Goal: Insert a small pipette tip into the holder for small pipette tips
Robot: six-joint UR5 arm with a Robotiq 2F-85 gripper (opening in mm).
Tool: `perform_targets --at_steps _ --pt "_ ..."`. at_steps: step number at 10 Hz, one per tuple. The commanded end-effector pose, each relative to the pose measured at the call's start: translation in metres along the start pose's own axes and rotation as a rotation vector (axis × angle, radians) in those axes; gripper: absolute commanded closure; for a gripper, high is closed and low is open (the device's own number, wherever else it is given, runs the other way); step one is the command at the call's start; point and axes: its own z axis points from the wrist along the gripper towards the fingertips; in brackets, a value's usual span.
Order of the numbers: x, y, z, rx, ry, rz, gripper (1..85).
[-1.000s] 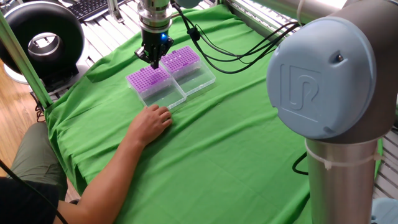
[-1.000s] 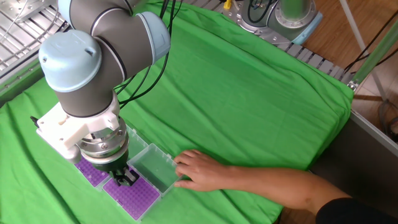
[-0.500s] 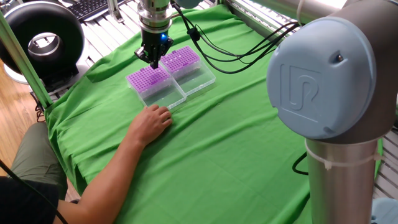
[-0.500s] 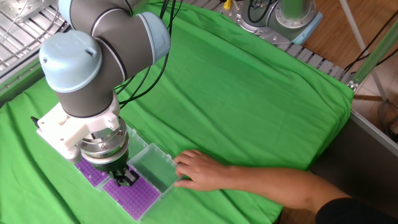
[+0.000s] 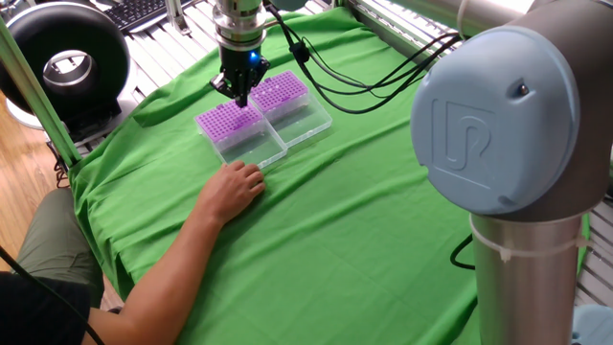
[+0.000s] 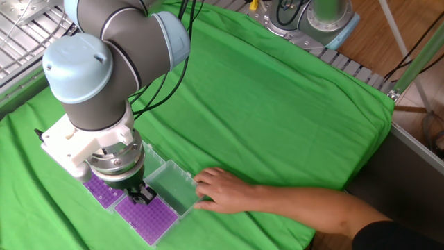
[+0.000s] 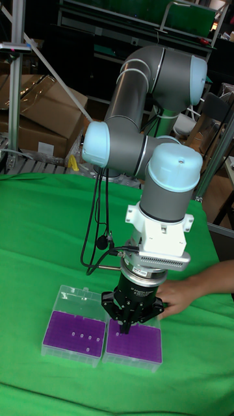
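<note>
Over the purple boxes, the pincer (image 7: 125, 323) had stayed about as low as a second before, so the small tip seemed nearly in. Its fingers looked pinched narrow; the tip was too small to see. Two boxes: left box (image 7: 73, 329), right box (image 7: 135, 342). One person's hand (image 5: 233, 188) rested nearby on the green surface (image 5: 364, 211).

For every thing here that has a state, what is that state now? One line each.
Gripper: low over the near tip box, jaws close together; tip not discernible.
Two pipette tip boxes: lids open, purple racks exposed.
Person's hand: resting on the green cloth beside one lid.
</note>
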Motion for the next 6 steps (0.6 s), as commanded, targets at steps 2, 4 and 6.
perform_targets --at_steps 2,4,6 --pt "-0.0010 0.0014 0.0003 -0.008 -0.005 0.007 84.7" --pt "-0.0026 0.0017 0.0016 -0.010 -0.011 0.004 84.7" --pt "-0.0039 0.0009 0.0038 -0.008 -0.014 -0.001 84.7"
